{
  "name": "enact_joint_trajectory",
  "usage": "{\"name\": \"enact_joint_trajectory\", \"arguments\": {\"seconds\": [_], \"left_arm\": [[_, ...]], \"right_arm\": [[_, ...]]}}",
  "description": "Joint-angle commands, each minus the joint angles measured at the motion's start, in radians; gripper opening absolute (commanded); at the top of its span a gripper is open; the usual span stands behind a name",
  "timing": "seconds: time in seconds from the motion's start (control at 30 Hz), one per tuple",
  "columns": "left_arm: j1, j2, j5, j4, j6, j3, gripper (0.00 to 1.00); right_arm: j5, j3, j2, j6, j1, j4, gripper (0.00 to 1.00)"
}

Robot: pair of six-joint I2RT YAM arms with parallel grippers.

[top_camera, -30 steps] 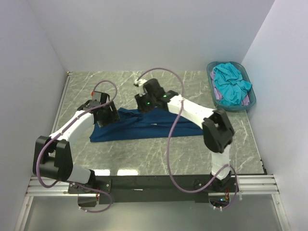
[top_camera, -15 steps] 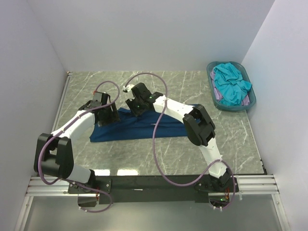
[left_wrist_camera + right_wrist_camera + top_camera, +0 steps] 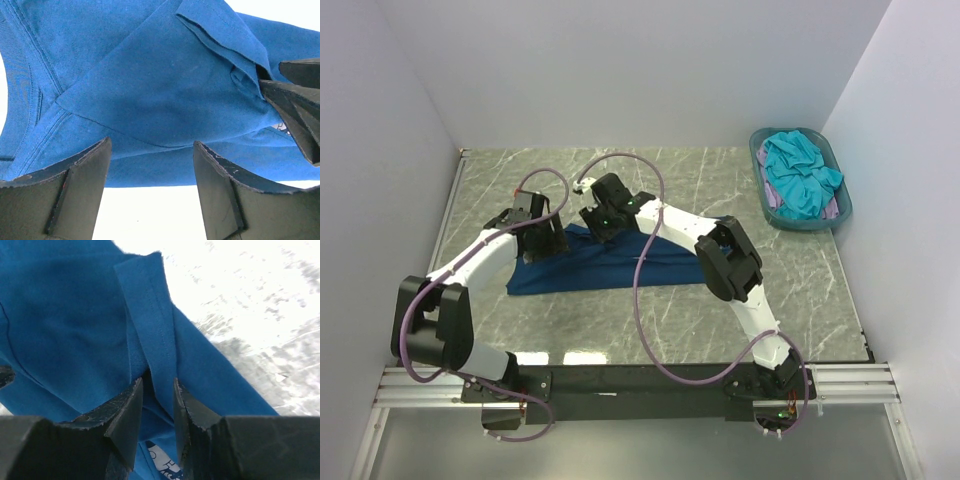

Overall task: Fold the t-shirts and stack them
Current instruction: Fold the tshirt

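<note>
Subject: navy t-shirt (image 3: 610, 270), lying spread at middle-left of the top view on the marbled table (image 3: 740, 310). The right gripper (image 3: 157, 382) is down at a folded hem strip of it, jaws still part open around the cloth. The left gripper (image 3: 150, 146) is hovering over the collar side, released, fingers wide with nothing between them.

Over the last second the right arm has been swinging leftward, coming down to the cloth with nothing held. The shirt's right end is staying where it was. Likely the first fold is getting under way.

The turquoise tee (image 3: 800, 175) and lilac tee (image 3: 834, 211) are waiting in the basket (image 3: 757, 150), upper right.

A white chest print (image 3: 162, 462) is peeking out low in the right wrist view, too partial to read.
</note>
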Motion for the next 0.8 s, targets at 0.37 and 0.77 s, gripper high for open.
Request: {"name": "enact_joint_trajectory", "arguments": {"seconds": [0.37, 0.77], "left_arm": [[0.012, 0.019, 0.014, 0.021, 0.023, 0.026, 0.71], [0.026, 0.001, -0.009, 0.018, 0.018, 0.021, 0.71]], "right_arm": [[-0.014, -0.005, -0.032, 0.006, 0.002, 0.038, 0.39], [-0.028, 0.033, -0.05, 0.026, 0.008, 0.033, 0.49]]}}
